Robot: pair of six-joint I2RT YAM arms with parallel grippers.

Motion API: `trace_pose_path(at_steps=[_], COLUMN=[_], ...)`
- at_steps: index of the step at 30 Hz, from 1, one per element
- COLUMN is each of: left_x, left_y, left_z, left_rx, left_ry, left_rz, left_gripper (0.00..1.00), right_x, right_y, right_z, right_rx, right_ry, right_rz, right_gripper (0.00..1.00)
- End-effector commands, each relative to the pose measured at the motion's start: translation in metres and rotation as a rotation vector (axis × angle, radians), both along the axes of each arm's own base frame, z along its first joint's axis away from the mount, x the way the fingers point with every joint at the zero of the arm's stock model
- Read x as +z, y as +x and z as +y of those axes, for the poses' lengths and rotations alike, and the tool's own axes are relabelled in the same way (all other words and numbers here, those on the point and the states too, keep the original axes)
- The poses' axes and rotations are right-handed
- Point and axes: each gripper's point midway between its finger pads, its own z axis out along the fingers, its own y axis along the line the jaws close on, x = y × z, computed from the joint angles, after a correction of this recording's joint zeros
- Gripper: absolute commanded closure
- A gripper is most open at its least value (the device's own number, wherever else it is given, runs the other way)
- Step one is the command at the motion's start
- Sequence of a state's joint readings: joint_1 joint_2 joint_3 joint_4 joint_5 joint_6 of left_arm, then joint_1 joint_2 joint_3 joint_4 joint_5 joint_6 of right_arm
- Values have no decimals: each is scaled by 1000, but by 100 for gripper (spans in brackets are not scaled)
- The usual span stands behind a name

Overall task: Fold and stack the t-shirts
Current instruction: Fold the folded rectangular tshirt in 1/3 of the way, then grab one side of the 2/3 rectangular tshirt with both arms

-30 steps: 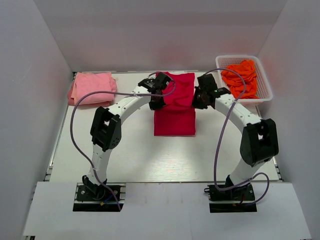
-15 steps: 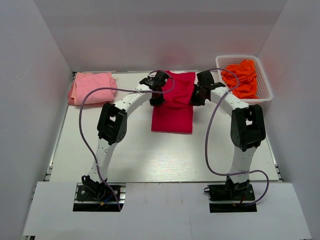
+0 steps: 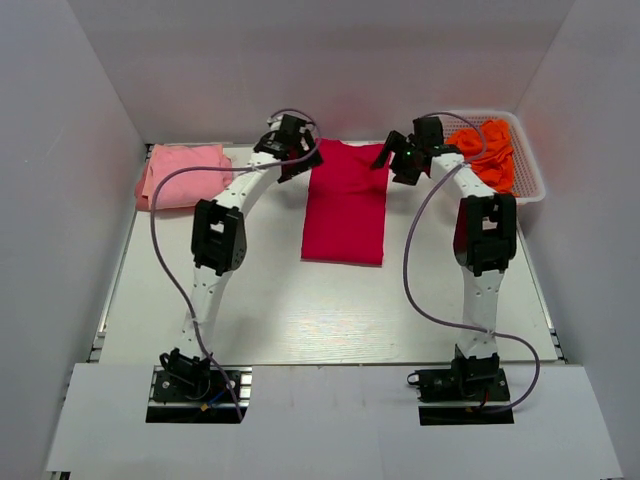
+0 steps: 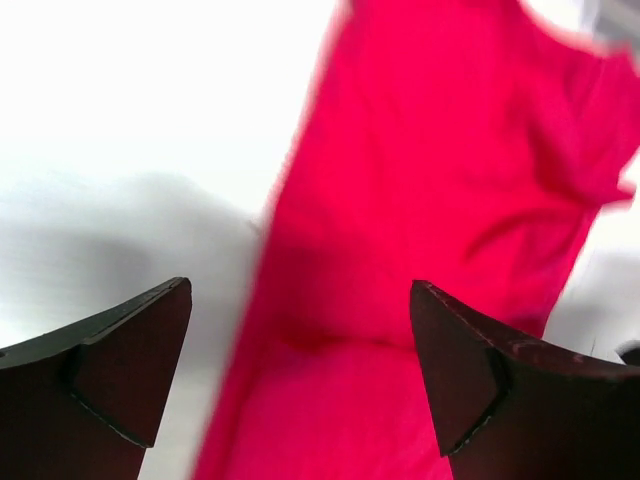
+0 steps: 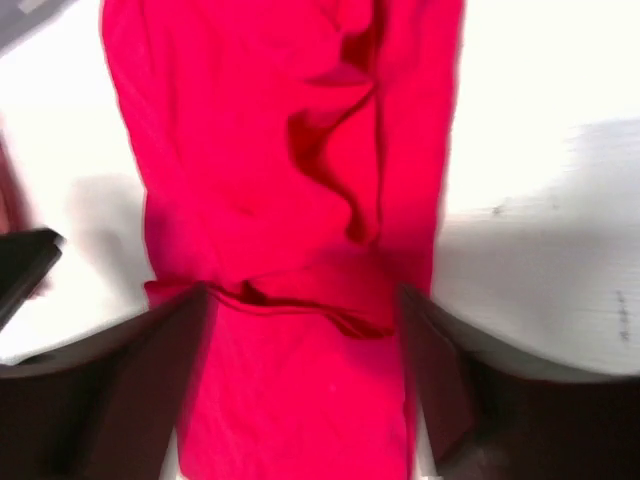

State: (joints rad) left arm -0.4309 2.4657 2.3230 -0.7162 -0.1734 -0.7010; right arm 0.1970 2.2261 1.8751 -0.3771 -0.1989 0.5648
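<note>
Looking down from the top camera, I see the crimson t-shirt (image 3: 345,205) lying flat in the middle of the white table (image 3: 260,310), folded into a long narrow strip that runs from the upper centre of the frame toward the middle. The left gripper (image 3: 293,158) sits at the strip's upper left corner and the right gripper (image 3: 392,158) at its upper right corner, both arms stretched far out.

In the left wrist view the two dark fingers (image 4: 110,370) stand wide apart at the bottom corners, with nothing between them but red cloth and bare table below, so that claw is empty. In the right wrist view the fingers (image 5: 150,380) are blurred but also spread wide, about as far apart as the strip is wide, and they grip nothing. A rumpled fold edge crosses the cloth between them.

The pink t-shirt (image 3: 180,175) lies folded at the upper left of the table. The orange t-shirts (image 3: 485,150) are heaped in a white basket (image 3: 530,175) at the upper right.
</note>
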Motion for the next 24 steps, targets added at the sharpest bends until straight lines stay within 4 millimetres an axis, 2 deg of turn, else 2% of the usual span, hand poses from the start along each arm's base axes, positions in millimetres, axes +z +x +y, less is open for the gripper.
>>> trace_pose_path(at_steps=[1,2,3,4,5,6,7,8,9,10,11,12,14,15,16,17,18,20,21,23,24], left_x=[55,58,83,62,63,61,54,50,34,28,32,14,6,-11,-12,-19,-29,-38,-40,-48,-53], left_y=[3,-6,-16,-35,-44,-58,-79,-89,-109,-124,-134,-158,-178,-196,-207,-210,-221,-229,-233,-236,-236], left_z=[22,24,29,35,37,30,33,33,26,21,18,11,-1,1,-2,-1,-3,-6,-11,-14,-12], left_rx=[11,-4,-27,-45,-69,-136,-153,-187,-249,-290,-326,-379,-431,-444,-462,-461,-465,-482,-487,-489,-472], left_ry=[-77,-73,-62,-37,-31,-20,-3,-3,-15,-25,-53,-90,-119,-118,-114,-111,-109,-113,-118,-118,-110], left_rz=[-83,-79,-116,-56,-53,-45,-15,3,56,90,89,153,163,207,216,226,254,262,264,279,289], left_gripper=[0,0,0,0,0,0,0,0,0,0,0,0,0,0,0,0,1,6,6,14,16], right_x=[57,33,61,61,49,37,59,39,31,24,18,-3,0,-5,-23,-22,-31,-40,-42,-54,-57], right_y=[-3,-21,-28,-39,-55,-70,-79,-97,-115,-134,-143,-170,-186,-193,-211,-217,-228,-235,-236,-240,-239], right_z=[4,5,7,12,14,11,10,6,4,2,0,-5,-6,-7,-9,-7,-6,-2,-1,0,1], right_rx=[97,120,160,202,243,250,252,252,251,255,253,244,254,250,252,257,265,274,273,276,278], right_ry=[57,53,46,54,51,44,46,44,45,54,60,61,80,83,81,96,107,150,153,156,157], right_rz=[-130,-79,-159,-165,-140,-102,-138,-80,-53,-26,-9,58,63,82,136,142,170,182,187,221,221], right_gripper=[10,10,10,10,10,10,10,10,10,10,10,10,10,10,10,10,10,10,10,10,13])
